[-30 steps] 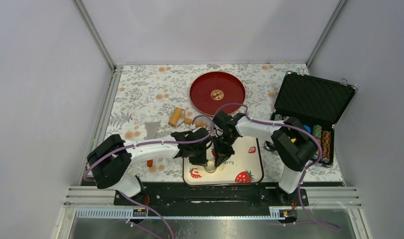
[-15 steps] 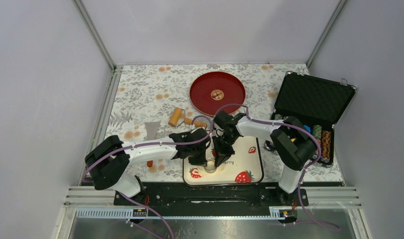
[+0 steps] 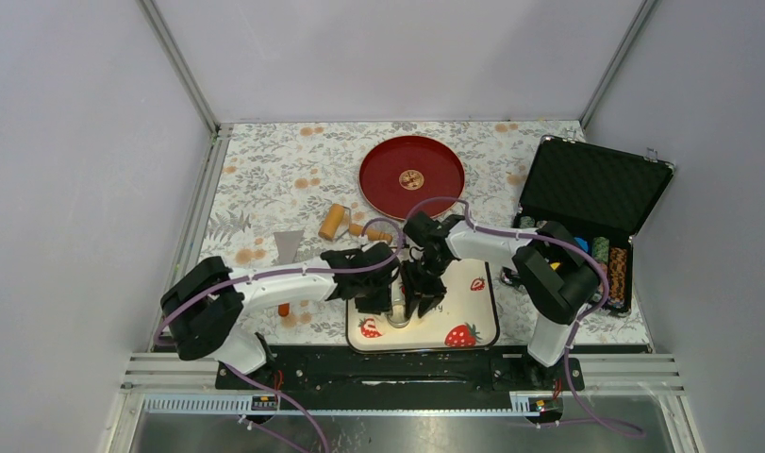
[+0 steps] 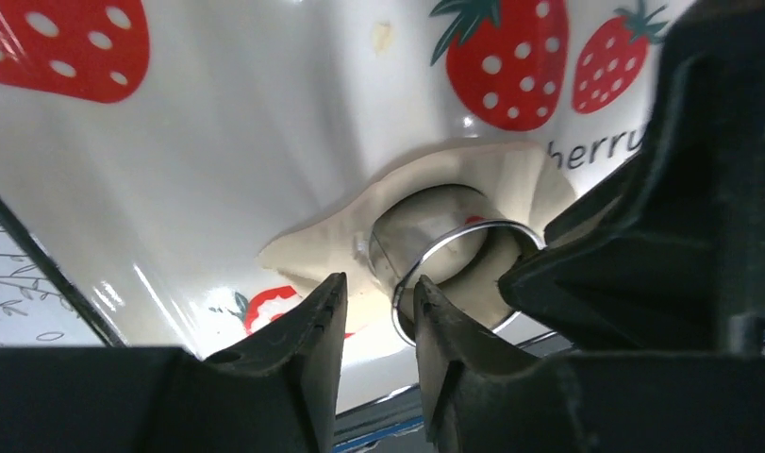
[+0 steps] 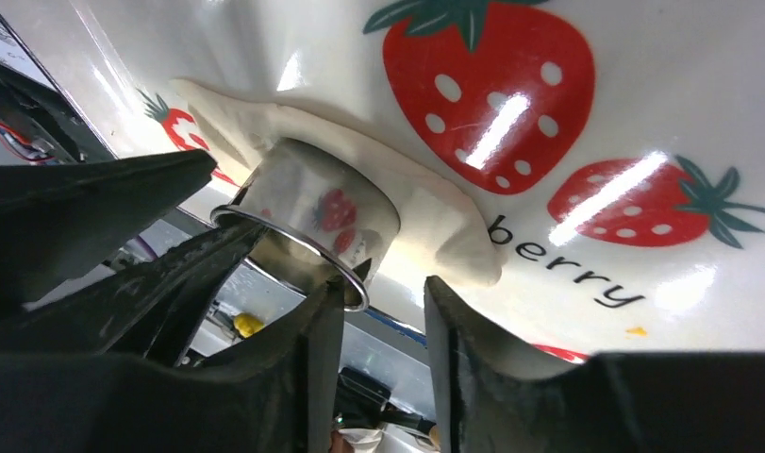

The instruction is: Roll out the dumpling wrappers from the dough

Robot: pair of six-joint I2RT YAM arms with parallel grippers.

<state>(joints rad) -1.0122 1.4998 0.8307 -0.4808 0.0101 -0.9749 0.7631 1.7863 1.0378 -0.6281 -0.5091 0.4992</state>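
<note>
The dough (image 4: 322, 250) lies as a flattened ragged cream patch (image 5: 435, 226) on the strawberry-print board (image 3: 473, 311). A small metal ring cutter (image 5: 317, 212) stands upright on it, its rim (image 4: 454, 255) catching the light. My left gripper (image 4: 378, 283) is open, its right fingertip against the ring's near rim. My right gripper (image 5: 383, 283) is open too, its left fingertip touching the rim from the other side. Neither has anything clamped between its fingers. In the top view both grippers (image 3: 378, 300) (image 3: 421, 300) flank the cutter (image 3: 398, 307). The dumpling wrappers are out of view.
A red plate (image 3: 411, 176) sits behind the board. The wooden roller (image 3: 334, 222) and a grey scraper (image 3: 287, 245) lie to the left. An open black case (image 3: 586, 198) of chips stands at the right. The board's front edge runs close to the arm bases.
Both grippers have gone from nearly shut to open. They have eased slightly apart around the ring cutter, which stays on the dough.
</note>
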